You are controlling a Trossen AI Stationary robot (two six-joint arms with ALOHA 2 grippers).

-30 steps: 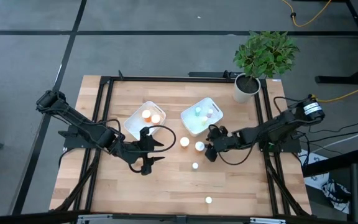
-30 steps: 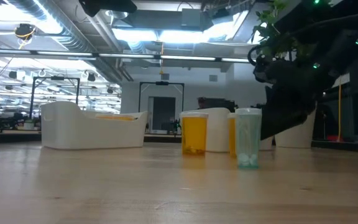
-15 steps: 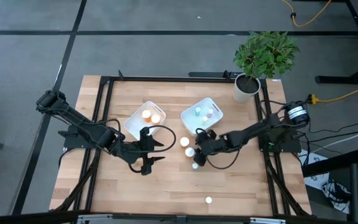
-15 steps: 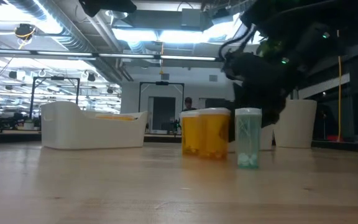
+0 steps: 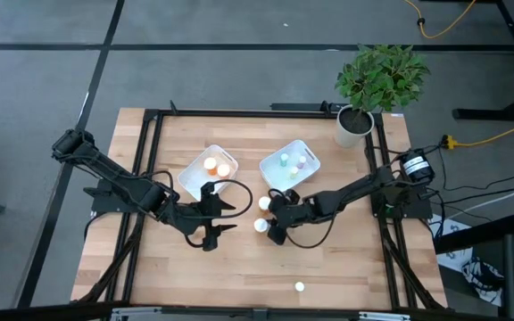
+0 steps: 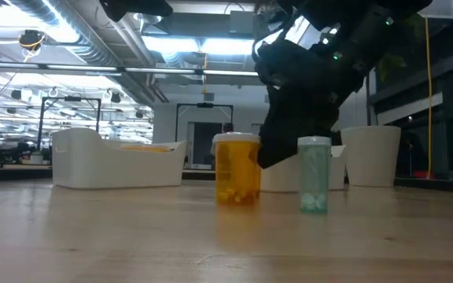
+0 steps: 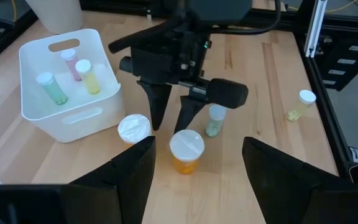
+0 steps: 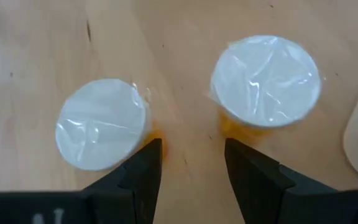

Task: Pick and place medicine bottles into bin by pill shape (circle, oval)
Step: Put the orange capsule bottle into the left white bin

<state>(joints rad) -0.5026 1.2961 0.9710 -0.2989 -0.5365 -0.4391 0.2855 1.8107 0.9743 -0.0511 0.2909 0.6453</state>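
On the wooden table point(image 5: 239, 267), a lone bottle point(image 5: 299, 287) stands nearest, then two orange bottles point(image 5: 261, 226) with the right gripper point(image 5: 273, 234) open beside them, left gripper point(image 5: 219, 211) open nearby, bins point(image 5: 288, 165) behind, plant point(image 5: 377, 80) farthest.

Even, bright overhead light on the desk point(image 5: 239, 259) from above, shadows soft and short. Down low, ceiling strip lights point(image 6: 203, 43) glare, leaving the right arm point(image 6: 313, 71) a dark silhouette. In the right wrist view, glare streaks the white caps point(image 8: 266, 81), slightly soft up close.
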